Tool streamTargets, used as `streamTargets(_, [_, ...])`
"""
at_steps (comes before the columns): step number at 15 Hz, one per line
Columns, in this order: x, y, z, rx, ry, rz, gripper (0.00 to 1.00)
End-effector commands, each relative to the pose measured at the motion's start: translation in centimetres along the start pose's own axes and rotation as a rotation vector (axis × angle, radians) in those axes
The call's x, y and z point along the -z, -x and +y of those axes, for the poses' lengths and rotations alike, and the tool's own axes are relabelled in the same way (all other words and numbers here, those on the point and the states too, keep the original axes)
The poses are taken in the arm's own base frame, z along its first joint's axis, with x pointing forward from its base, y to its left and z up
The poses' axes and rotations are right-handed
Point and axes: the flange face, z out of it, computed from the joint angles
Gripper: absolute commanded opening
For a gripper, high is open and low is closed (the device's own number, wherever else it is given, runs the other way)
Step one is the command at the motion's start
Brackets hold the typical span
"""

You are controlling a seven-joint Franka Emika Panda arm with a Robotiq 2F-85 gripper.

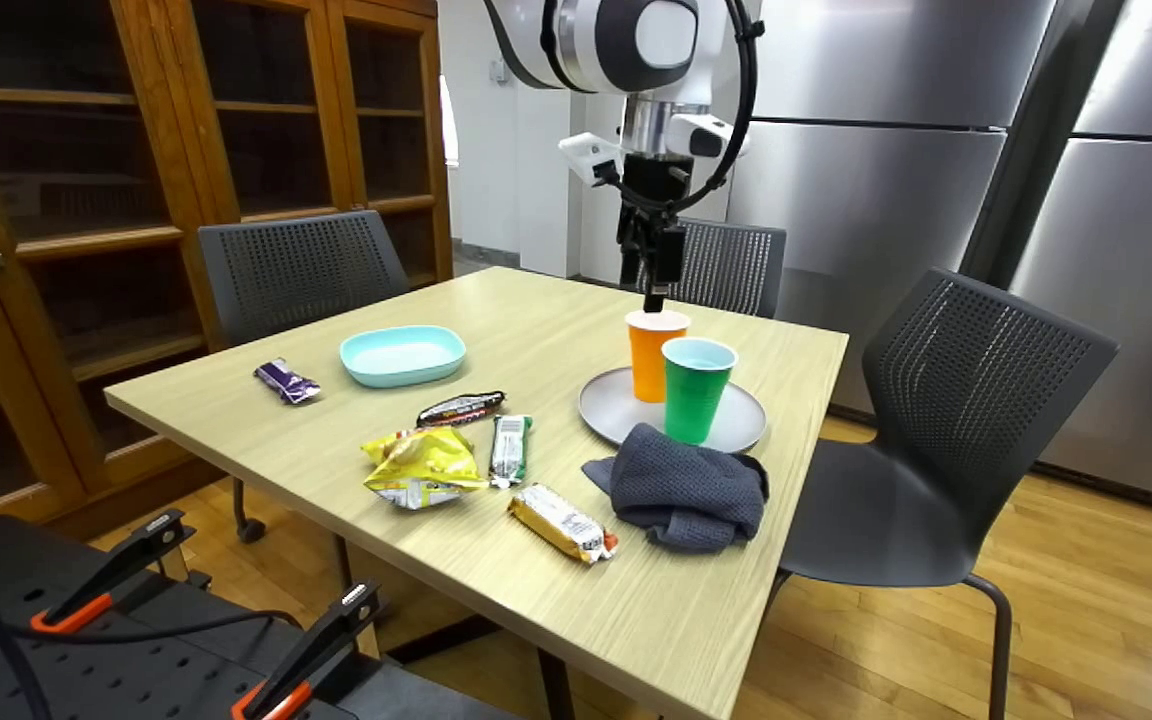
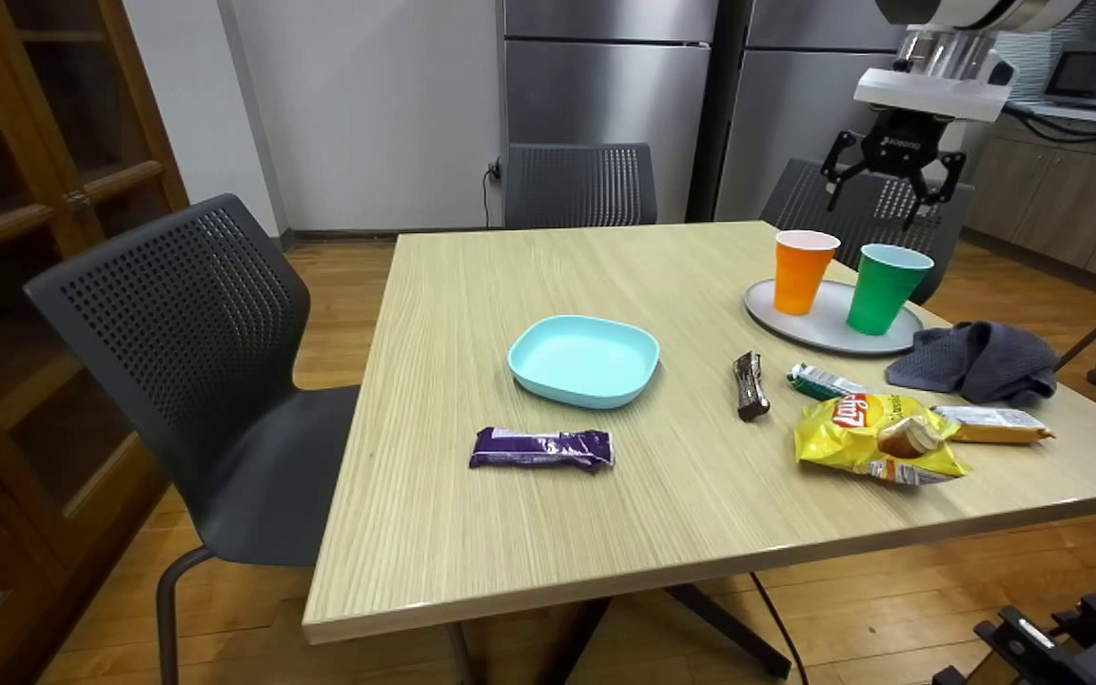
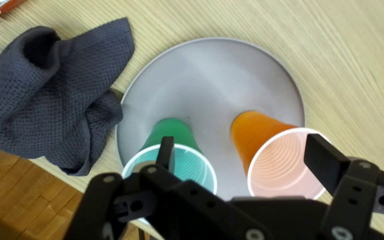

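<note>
My gripper (image 3: 240,148) is open and holds nothing. It hangs above the grey plate (image 3: 205,76), fingers pointing down; it also shows in both exterior views (image 1: 644,285) (image 2: 871,211). An orange cup (image 3: 252,133) and a green cup (image 3: 173,130) stand upright and apart on the plate, and both show in the exterior views. In the wrist view, one finger overlaps the green cup's mouth and the other overlaps the orange cup's far rim. In an exterior view the fingertips are above the cup rims. A crumpled dark grey cloth (image 3: 68,90) lies at the plate's edge.
On the table are a light blue dish (image 2: 584,362), a yellow chip bag (image 2: 876,438), a purple bar (image 2: 540,448), a dark bar (image 1: 460,408), a green-and-white bar (image 1: 509,450) and a gold-wrapped bar (image 1: 561,522). Chairs (image 1: 976,400) stand around the table.
</note>
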Motion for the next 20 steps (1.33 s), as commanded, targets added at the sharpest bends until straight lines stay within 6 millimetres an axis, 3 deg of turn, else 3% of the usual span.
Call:
streamTargets(1, [-0.2, 3.7, -1.8, 0.146, 0.012, -0.041, 1.00])
streamTargets(8, [-2.7, 8.9, -5.0, 0.326, 0.051, -0.097, 1.00])
streamTargets(9, [-3.6, 7.7, -5.2, 0.273, 0.042, -0.085, 1.00])
streamTargets(20, [-3.7, 8.3, -5.5, 0.300, 0.043, -0.092, 1.00])
